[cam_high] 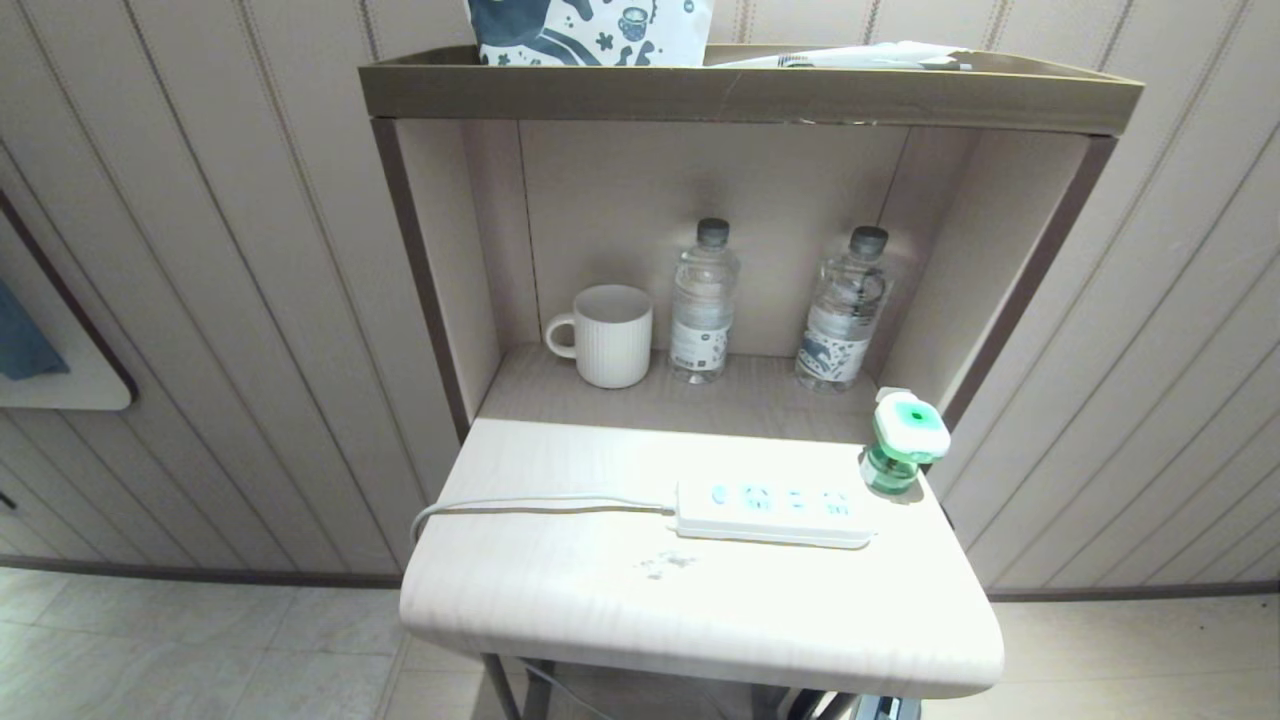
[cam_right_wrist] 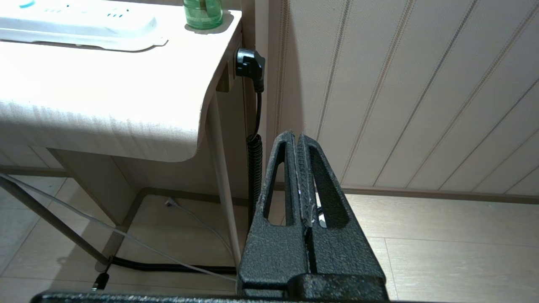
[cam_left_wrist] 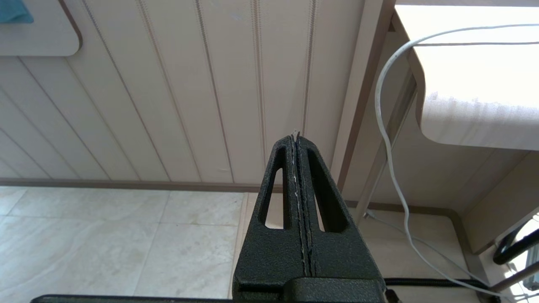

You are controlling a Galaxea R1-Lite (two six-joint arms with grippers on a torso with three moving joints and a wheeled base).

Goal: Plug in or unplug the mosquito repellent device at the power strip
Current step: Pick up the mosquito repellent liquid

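Item: device [cam_high: 905, 443]. Stood upright and unplugged at the right rear corner of the worktop [cam_high: 600, 600], just beside the right end of the strip [cam_high: 772, 512], apart from it or barely so. White head with green trim on top, translucent green bottle beneath; only the bottle's base showed in the right wrist view [cam_right_wrist: 203, 14].

Handling, as judged: light, rigid plastic, smooth and somewhat slippery. Top-heavy on its narrow bottle, so liable to tip if nudged. The liquid bottle looked the weaker part. Best taken by the flat sides of the white head, squarely, so the prongs could be steered to a socket.

Strip: lay flat along the worktop, sockets up and all vacant, cord [cam_high: 520, 506] running off the left edge. Light and unfixed; likely to slide under a push.

Right gripper [cam_right_wrist: 300, 136]: jaws pressed fully together, holding nothing, touching nothing; hung low beside the worktop's right edge, well apart from the device.

Left gripper [cam_left_wrist: 296, 135]: jaws likewise together and empty; parked low off the worktop's left side, near the hanging cord.

Also present: mug [cam_high: 606, 335] and two water bottles [cam_high: 703, 301] on the shelf behind.
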